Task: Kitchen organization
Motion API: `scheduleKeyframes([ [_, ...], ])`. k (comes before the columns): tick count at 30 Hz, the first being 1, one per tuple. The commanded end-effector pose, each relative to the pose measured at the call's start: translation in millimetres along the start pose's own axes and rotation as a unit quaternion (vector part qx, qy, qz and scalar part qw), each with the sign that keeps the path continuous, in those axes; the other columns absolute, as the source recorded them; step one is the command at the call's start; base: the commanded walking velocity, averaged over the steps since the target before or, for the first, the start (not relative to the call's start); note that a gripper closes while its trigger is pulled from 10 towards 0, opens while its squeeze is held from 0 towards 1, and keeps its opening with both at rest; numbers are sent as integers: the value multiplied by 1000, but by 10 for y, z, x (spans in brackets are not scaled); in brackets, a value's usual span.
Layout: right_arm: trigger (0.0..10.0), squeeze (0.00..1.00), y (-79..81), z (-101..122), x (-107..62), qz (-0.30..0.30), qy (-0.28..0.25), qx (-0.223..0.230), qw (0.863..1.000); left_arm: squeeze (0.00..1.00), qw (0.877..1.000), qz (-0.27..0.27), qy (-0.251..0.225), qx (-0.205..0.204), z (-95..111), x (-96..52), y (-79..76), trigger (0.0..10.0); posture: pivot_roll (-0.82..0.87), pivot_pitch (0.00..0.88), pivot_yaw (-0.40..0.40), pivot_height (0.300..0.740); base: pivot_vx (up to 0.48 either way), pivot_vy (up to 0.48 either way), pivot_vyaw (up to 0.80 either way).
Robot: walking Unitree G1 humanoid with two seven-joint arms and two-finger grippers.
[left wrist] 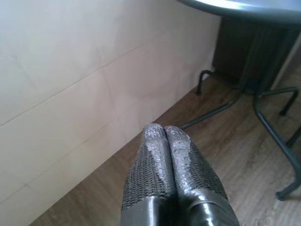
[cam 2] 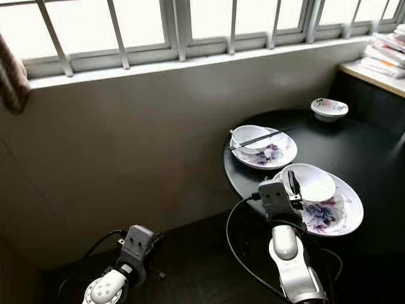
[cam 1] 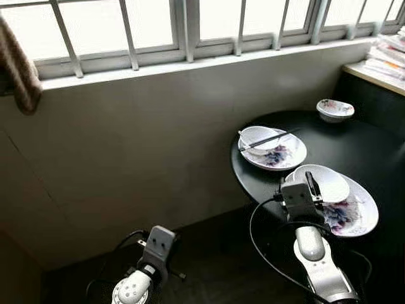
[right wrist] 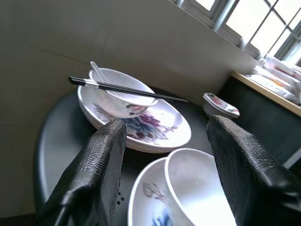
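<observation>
Hanging low beside the wall, your left pincer (left wrist: 164,141) is clenched, its 2 textured fingers pressed together with nothing between them, above a wooden floor (left wrist: 225,155) and near the dark metal legs (left wrist: 263,108) of the table.

Your right pincer (right wrist: 164,141) sits at the near edge of the round black tabletop (cam 1: 354,142), released, its 2 fingers (right wrist: 101,160) spread wide and gripping nothing. In the right wrist view the white bowl (right wrist: 197,188) lies between and just past the fingertips. That bowl rests on the nearest floral plate (cam 1: 357,212), at the plate's left side, with purple flower print showing on the bare part of the plate.

Further back on the tabletop you have a second floral plate (cam 1: 288,155), carrying a smaller white bowl (cam 1: 259,136). A pair of dark chopsticks (cam 1: 269,139) lies across that bowl's rim, sticking out past it on both sides, and a white spoon (right wrist: 98,71) stands in it, leaning out over the rim.

Beyond that, near the far edge of the tabletop and well apart from both plates, sits 1 small patterned dish (cam 1: 335,109).

At the far right a wooden ledge (cam 1: 373,76) holds a stack of papers (cam 1: 389,54). Behind everything runs a pale wall (cam 1: 139,145) under a barred window (cam 1: 190,25), and a brown cloth (cam 1: 16,66) hangs at the upper left.
</observation>
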State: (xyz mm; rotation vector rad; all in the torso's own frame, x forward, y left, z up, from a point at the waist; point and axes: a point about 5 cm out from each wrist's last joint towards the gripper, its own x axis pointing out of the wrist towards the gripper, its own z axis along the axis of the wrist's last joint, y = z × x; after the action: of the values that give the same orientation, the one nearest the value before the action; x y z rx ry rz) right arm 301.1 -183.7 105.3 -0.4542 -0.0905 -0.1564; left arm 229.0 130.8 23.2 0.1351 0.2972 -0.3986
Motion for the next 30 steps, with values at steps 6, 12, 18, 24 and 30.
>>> scheduleKeyframes([
  [6,10000,0,-159,-162,87,-30,55,5,998,0,1000,-4,-1,-5,-4,7,-6,10000,-90,0,20,740,0,0,0],
  [12,10000,0,-206,-254,141,-20,89,6,996,0,1000,-6,0,-6,-8,9,1,10000,-89,0,22,740,0,0,-336],
  [18,10000,0,-203,-277,179,1,98,-2,995,0,1000,-5,0,-6,-2,8,6,10000,-88,0,22,740,0,0,-800],
  [24,10000,0,-197,-220,238,31,74,-12,997,0,1000,-5,-1,-6,3,9,10,10000,-88,0,23,740,0,0,-625],
  [30,10000,0,-193,-136,288,42,47,-22,998,0,1000,-6,-2,-7,8,13,6,10000,-87,0,22,740,0,0,0],
])
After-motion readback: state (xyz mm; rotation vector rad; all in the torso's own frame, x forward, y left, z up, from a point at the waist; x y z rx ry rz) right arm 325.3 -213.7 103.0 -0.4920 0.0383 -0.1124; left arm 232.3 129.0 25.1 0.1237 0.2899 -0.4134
